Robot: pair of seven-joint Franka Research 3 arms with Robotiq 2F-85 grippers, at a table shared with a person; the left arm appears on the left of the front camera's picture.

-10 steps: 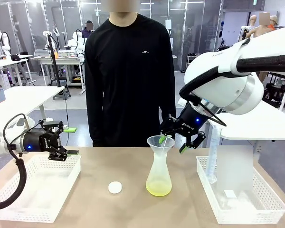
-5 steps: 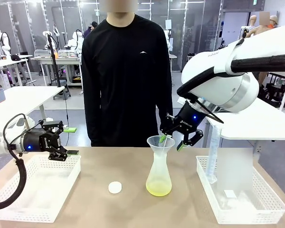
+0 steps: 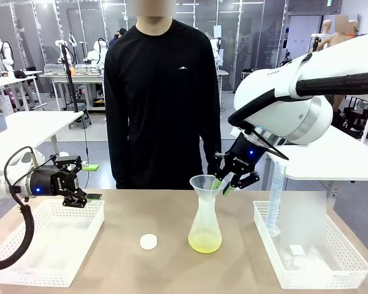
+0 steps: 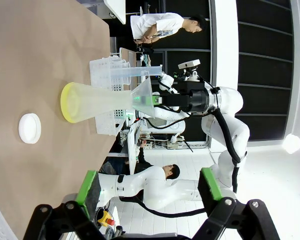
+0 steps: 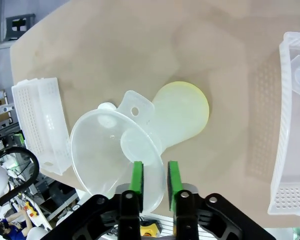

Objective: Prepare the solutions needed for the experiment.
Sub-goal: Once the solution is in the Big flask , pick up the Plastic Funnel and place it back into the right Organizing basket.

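The right end effector [image 3: 224, 185] stood pinched narrow on the rim of the funnel [image 3: 206, 182], which was seated in the neck of the flask [image 3: 205, 220] at the middle of the worktop [image 3: 141, 275]. The solutions [image 3: 205, 245] lay as a shallow yellow-green layer in the flask's base. The left end effector [image 3: 93, 182] hung wide and empty above the left basket [image 3: 24, 269]. Judgement: funnel removal was in hand. The next move called for a straight upward lift, lest the flask tip.
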